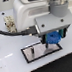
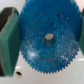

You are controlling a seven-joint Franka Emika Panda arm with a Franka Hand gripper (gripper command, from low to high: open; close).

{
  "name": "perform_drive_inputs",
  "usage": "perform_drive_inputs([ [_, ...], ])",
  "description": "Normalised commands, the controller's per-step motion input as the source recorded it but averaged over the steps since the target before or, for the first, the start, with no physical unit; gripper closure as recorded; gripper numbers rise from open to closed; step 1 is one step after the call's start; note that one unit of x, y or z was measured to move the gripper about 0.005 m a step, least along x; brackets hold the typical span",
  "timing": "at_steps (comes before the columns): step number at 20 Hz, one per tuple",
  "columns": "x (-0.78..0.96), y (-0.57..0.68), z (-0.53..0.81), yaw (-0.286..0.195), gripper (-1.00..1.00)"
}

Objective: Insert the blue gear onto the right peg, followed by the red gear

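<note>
Exterior view: arm reaches down, claw pinching the blue gear above the grey plate

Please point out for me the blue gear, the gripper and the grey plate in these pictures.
blue gear [image 2: 47, 42]: wrist view, on its flat face near the centre hub.
gripper [image 1: 53, 39]: exterior view, between the fingertips, at the gear.
grey plate [image 1: 35, 52]: exterior view, on its bare grey surface.
</note>
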Motion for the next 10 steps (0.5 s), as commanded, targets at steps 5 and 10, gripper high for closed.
perform_drive_inputs([
  [5,0.15,-0.07,-0.08,0.0,1.0],
  [10,0.18,-0.09,-0.11,0.0,1.0],
])
